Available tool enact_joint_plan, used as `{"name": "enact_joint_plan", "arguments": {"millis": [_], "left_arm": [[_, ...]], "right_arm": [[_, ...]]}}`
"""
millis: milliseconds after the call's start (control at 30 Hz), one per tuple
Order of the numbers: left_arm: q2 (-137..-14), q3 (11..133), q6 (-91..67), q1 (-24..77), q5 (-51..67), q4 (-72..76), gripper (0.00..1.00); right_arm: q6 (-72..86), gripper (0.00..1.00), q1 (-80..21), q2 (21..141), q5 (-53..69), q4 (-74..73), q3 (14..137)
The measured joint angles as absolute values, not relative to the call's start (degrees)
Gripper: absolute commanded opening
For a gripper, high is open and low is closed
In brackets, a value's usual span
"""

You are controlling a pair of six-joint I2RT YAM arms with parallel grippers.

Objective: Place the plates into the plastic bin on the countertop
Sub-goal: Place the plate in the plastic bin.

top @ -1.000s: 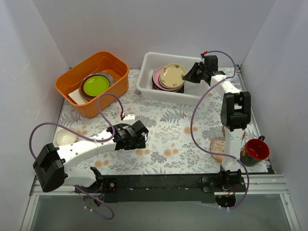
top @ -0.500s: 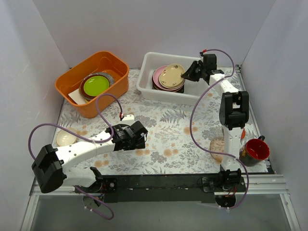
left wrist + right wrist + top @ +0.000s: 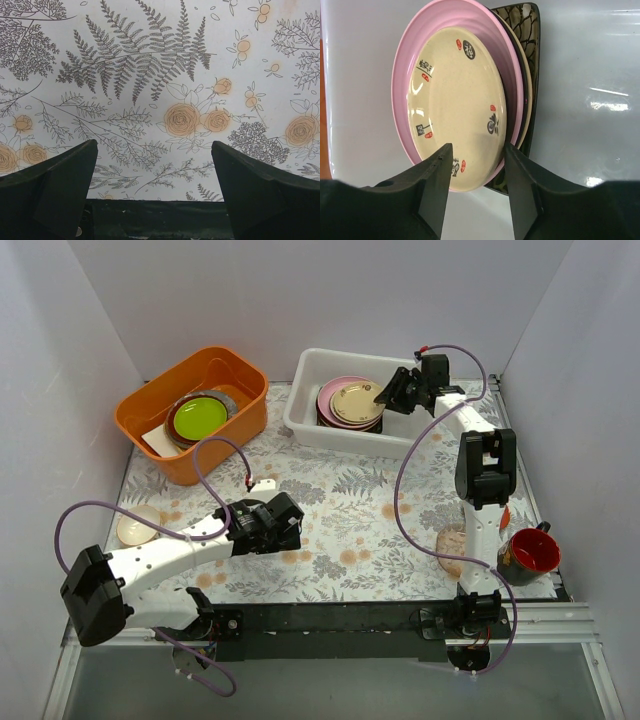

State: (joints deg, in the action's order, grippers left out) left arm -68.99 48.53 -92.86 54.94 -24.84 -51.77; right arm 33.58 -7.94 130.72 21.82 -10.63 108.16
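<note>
Backing the right claw (image 3: 477, 150) straight off the cream plate (image 3: 455, 100) seems wise; jaws apart astride its rim; left claw (image 3: 154, 145) wide, empty.

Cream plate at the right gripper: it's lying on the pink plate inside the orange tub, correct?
No. The cream plate at the right gripper does lie on the pink plate, but inside the white bin, not the orange tub, which holds the lime-green plate. The top view shows it.
</note>
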Motion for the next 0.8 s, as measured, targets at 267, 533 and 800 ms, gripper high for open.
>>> {"name": "enact_joint_plan", "arguments": {"millis": [267,533,800], "left_arm": [[-67.96,48.53,-92.84,54.94,-24.34,-50.68,0.98],[-67.68,48.53,-90.96,55.05,-22.0,-46.48,0.98],[-68.71,47.31,-85.8,55.33,-12.47,-31.31,0.98]], "right_arm": [[31.29,0.63,-7.99,126.26,20.05,-13.41,105.14],[27.97,0.67,-7.97,110.74,17.12,-14.76,96.73],[24.84,0.74,-7.84,90.26,14.83,-15.38,83.26]]}}
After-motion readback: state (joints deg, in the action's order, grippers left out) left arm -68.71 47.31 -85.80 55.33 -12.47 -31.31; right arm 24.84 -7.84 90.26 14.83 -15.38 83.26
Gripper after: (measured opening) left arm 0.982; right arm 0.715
